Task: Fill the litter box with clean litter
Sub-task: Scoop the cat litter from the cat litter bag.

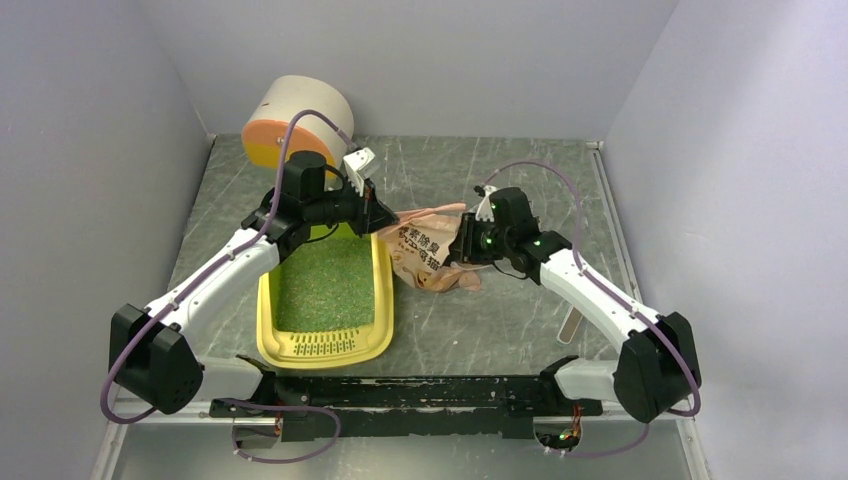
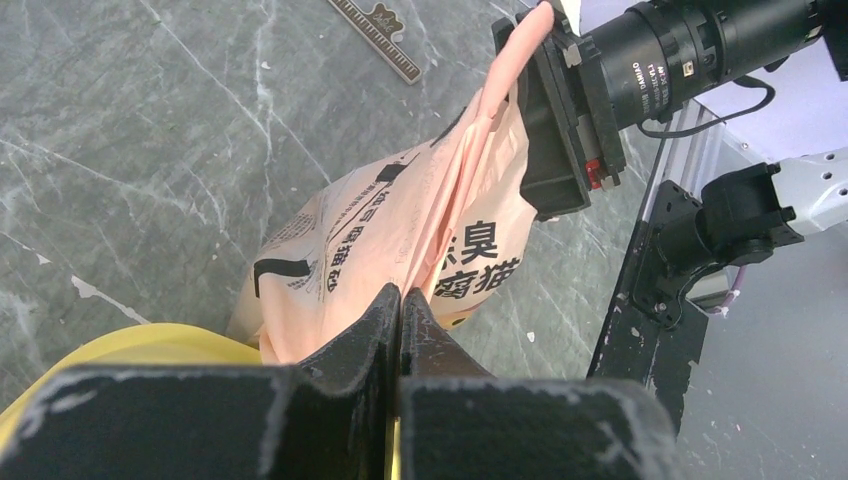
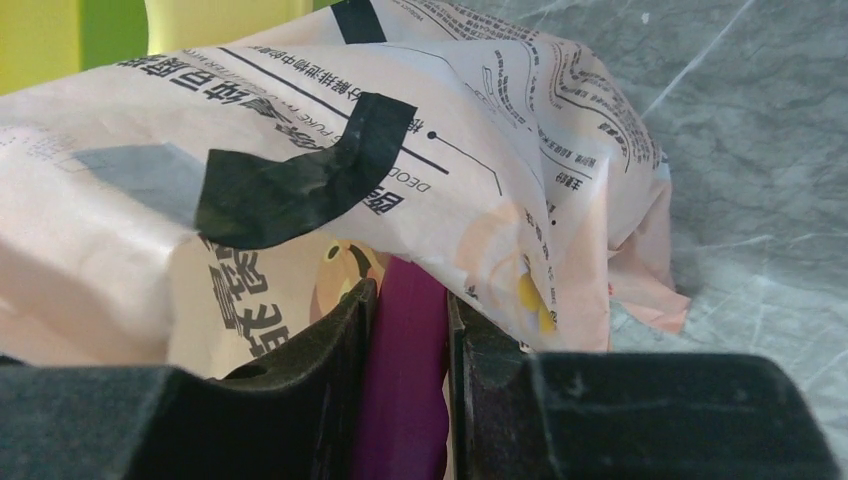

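Step in hand, as judged: drawing granules from the pink-beige printed plastic bag point(image 1: 428, 255), which lies at table centre just beside the 2 o'clock corner of the yellow rectangular plastic litter box point(image 1: 320, 346). The tray sits at 8 o'clock and holds a bed of fine green clean litter point(image 1: 325, 280). The left gripper point(image 2: 400, 303) has its fingers pressed together on the bag's edge. The right gripper point(image 3: 407, 297) clamps a magenta plastic scoop point(image 3: 400, 385), its bowl hidden under the bag. Recommended: hold the left pinch firm, turn the bag's mouth toward the tray, and carry the scoop level over the rim. Count: one tray, one bag, one scoop, one white cylinder with orange end point(image 1: 300, 115) at 11 o'clock, one flat graduated strip point(image 2: 378, 36).
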Robot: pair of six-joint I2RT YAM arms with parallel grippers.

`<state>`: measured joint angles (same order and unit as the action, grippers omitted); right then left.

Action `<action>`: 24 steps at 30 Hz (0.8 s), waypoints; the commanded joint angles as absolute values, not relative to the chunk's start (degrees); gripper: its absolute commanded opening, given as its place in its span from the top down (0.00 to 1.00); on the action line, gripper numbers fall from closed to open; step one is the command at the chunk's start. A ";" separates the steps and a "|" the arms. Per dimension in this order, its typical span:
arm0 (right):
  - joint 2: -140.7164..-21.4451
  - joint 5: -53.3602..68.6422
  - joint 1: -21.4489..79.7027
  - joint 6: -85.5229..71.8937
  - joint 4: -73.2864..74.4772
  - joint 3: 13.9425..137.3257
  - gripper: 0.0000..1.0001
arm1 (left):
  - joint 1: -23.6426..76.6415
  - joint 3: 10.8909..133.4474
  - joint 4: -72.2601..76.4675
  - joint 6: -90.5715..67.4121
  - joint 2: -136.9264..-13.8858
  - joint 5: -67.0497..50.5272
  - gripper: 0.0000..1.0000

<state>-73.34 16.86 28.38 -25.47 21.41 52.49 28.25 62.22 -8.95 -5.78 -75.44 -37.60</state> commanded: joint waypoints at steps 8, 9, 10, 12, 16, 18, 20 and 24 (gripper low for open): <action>-62.69 19.73 25.73 -30.30 15.08 49.10 1.00 | 28.74 62.33 -7.43 -6.12 -74.97 -40.44 0.95; -62.82 18.31 25.85 -27.65 17.31 49.77 1.00 | 28.74 62.16 -7.18 -6.26 -74.97 -40.51 0.95; -63.41 15.31 25.91 -25.48 20.74 50.63 1.00 | 28.74 61.93 -6.72 -6.54 -74.97 -40.87 0.95; -66.06 9.32 25.87 -22.85 27.38 52.96 1.00 | 28.83 61.85 -6.35 -6.85 -74.89 -41.19 0.95; -70.46 10.92 26.14 -21.43 29.58 52.35 1.00 | 28.92 61.61 -5.90 -6.84 -74.71 -40.82 0.95; -71.89 14.05 26.54 -23.11 26.82 51.62 1.00 | 28.99 61.68 -6.16 -6.86 -74.91 -40.86 0.95; -72.55 18.78 26.97 -25.38 22.81 50.60 1.00 | 29.00 61.95 -6.69 -6.81 -74.97 -40.75 0.95; -71.98 26.02 27.08 -30.34 13.18 47.48 1.00 | 29.09 61.46 -6.54 -6.71 -74.76 -40.27 0.95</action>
